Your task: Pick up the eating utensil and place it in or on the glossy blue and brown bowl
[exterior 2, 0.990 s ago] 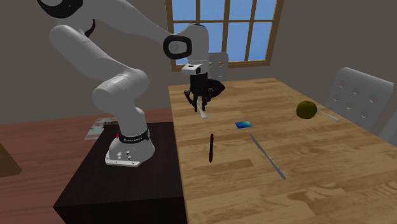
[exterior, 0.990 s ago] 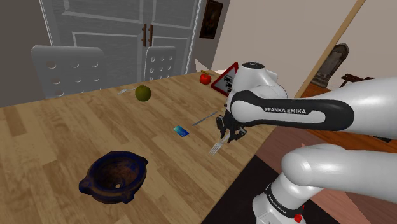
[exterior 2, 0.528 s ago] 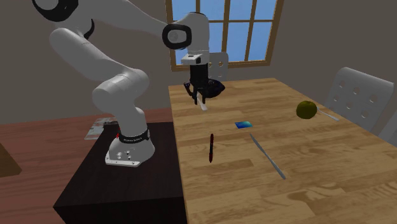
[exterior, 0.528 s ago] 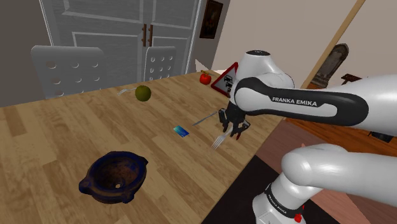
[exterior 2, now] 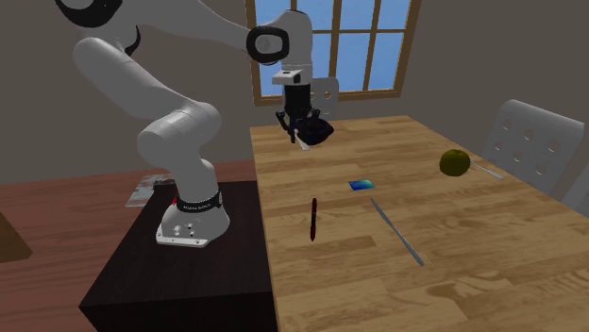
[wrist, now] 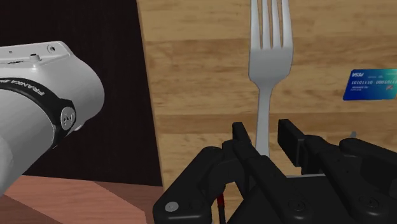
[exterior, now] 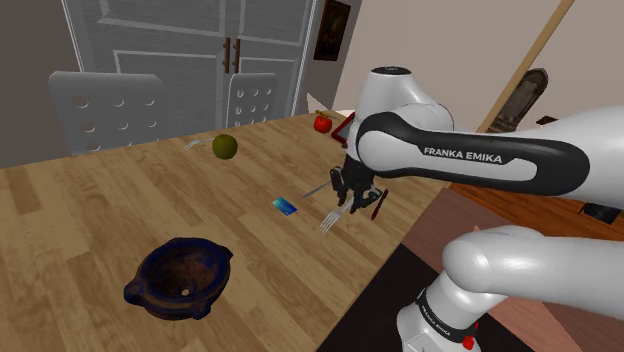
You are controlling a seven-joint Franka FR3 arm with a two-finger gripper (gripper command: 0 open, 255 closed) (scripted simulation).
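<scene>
A silver fork [wrist: 270, 57] sticks out roughly level from my black gripper [wrist: 264, 141], whose fingers [wrist: 240, 137] clasp its handle. In the shoulder view the gripper [exterior: 351, 195] holds the fork [exterior: 331, 217] above the wooden table near its right edge. The dark blue bowl [exterior: 180, 278] with a brown inside sits on the table well to the shoulder view's left of the gripper, nearer the camera. In the second exterior view the gripper [exterior 2: 298, 130] with the fork [exterior 2: 301, 142] hovers in front of the bowl [exterior 2: 322, 130].
On the table [exterior: 120, 215] lie a blue card [exterior: 285, 206], a long grey utensil [exterior 2: 396, 231], a red pen [exterior 2: 313, 219], a green fruit [exterior: 225, 147] and a small red fruit [exterior: 322, 123]. Two white chairs [exterior: 105, 110] stand at the far side.
The gripper, still holding the fork, has risen a little over the table and shifted slightly to the shoulder view's left. Nothing else has shifted.
</scene>
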